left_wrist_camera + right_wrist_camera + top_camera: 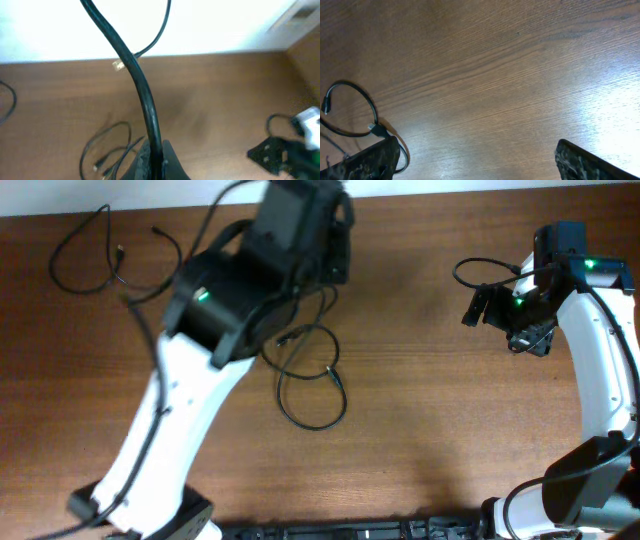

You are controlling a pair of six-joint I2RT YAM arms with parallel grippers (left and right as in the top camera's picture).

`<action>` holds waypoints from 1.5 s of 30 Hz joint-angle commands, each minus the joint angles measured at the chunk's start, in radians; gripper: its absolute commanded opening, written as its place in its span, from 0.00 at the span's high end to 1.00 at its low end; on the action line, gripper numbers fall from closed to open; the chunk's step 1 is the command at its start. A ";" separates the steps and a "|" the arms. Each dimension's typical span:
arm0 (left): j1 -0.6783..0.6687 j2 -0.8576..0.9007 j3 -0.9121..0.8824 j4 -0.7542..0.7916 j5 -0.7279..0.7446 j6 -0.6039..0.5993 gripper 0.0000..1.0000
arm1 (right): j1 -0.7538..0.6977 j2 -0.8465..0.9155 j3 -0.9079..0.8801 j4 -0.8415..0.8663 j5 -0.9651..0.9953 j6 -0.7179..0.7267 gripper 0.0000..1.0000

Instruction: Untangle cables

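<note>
My left gripper (161, 159) is shut on a thick black cable (142, 90) that rises from the jaws toward the back edge of the table. A thinner cable (162, 27) crosses it, with a small pale connector (118, 65) beside it. In the overhead view the left gripper (325, 255) is raised over a tangle of thin black loops (312, 375). My right gripper (475, 167) is open wide and empty above bare wood. A short black cable loop (355, 107) lies beside its left finger. It also shows in the overhead view (480, 272) as part of the tangle.
A separate thin black cable (85, 250) lies loose at the table's back left. The wooden table (440, 420) ends at a white strip along the back. The left arm's body (215, 300) hides part of the tangle.
</note>
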 commanded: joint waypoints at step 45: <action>0.453 0.391 0.017 0.046 1.159 0.179 1.00 | -0.003 -0.006 0.011 -0.003 0.013 -0.006 0.02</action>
